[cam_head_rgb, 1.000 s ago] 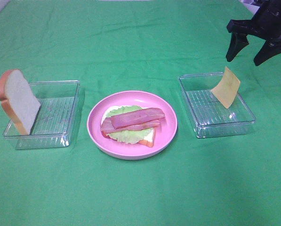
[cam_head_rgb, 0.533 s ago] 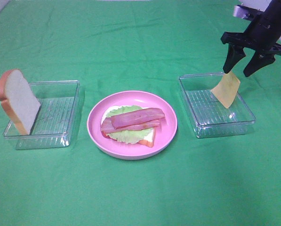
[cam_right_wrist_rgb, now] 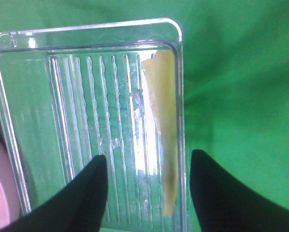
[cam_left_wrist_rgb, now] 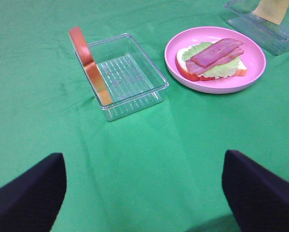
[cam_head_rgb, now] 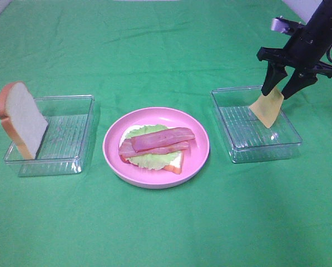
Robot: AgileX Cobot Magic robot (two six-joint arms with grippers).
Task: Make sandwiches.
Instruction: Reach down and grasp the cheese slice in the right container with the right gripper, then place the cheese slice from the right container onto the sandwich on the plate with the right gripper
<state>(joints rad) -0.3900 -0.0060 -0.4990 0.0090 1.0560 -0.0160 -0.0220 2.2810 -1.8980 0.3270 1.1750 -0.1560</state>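
Note:
On the pink plate (cam_head_rgb: pixel 113 151) lies a partial sandwich (cam_head_rgb: pixel 155 147): a bread slice, green lettuce and bacon strips on top; it also shows in the left wrist view (cam_left_wrist_rgb: pixel 212 60). A second bread slice (cam_head_rgb: pixel 21 118) leans upright against the left clear tray (cam_head_rgb: pixel 51 137). A yellow cheese square (cam_head_rgb: pixel 267 105) leans against the far right wall of the right clear tray (cam_head_rgb: pixel 254 125). My right gripper (cam_head_rgb: pixel 282 88) is open, its fingertips straddling the cheese's top edge (cam_right_wrist_rgb: pixel 163 130). My left gripper (cam_left_wrist_rgb: pixel 144 193) is open, high over bare cloth, near the table's front.
A green cloth (cam_head_rgb: pixel 166 228) covers the whole table. The two clear trays flank the plate left and right. The right arm (cam_head_rgb: pixel 313 33) reaches in from the upper right.
My right gripper has come down and leftward from above the right tray, so its open fingers now sit on either side of the cheese's top edge. Nothing else moved.

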